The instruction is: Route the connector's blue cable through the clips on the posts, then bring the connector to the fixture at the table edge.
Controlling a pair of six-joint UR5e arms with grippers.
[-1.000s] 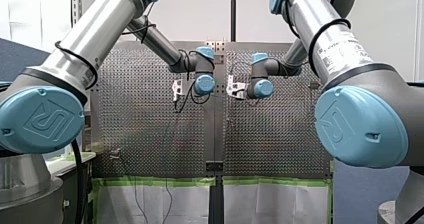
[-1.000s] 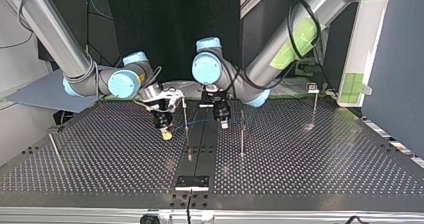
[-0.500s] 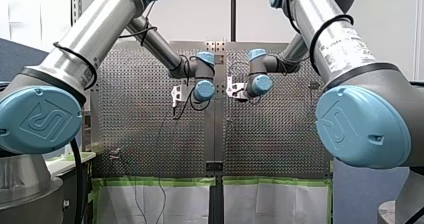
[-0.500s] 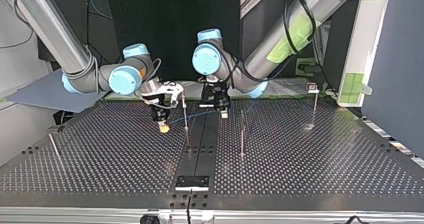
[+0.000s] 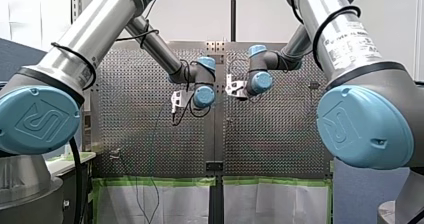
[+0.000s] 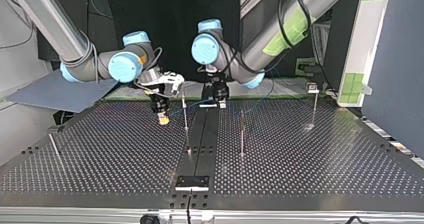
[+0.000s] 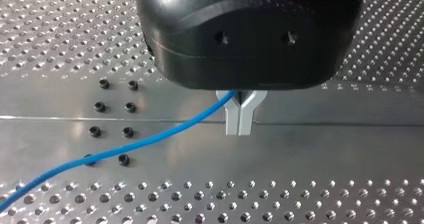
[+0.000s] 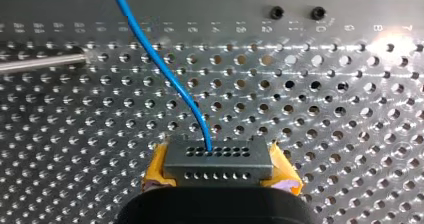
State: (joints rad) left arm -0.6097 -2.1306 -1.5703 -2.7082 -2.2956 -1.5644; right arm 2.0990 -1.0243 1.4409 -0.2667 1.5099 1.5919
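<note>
In the right wrist view, my right gripper point(image 8: 220, 173) is shut on a grey connector point(image 8: 217, 158), with a yellow pad on each side. The blue cable point(image 8: 155, 59) leaves the connector's face and runs ahead over the perforated plate. My left gripper point(image 7: 239, 118) has its pale fingers shut on the blue cable point(image 7: 125, 146), which trails off to one side. In the top view, my right gripper point(image 6: 163, 118) hangs left of a thin post point(image 6: 185, 115). My left gripper point(image 6: 220, 103) hangs just right of that post. Both are above the table.
More posts stand at the top view's middle point(image 6: 242, 134) and right point(image 6: 315, 106), the right one topped by a clip. A leaning rod point(image 6: 54, 146) is at the left. A black fixture point(image 6: 192, 182) sits at the near table edge. A dark seam with bolts runs down the middle.
In the top view both grippers have drawn back toward the far edge, carrying the connector and cable. The cable's slack between them has shifted with them.
</note>
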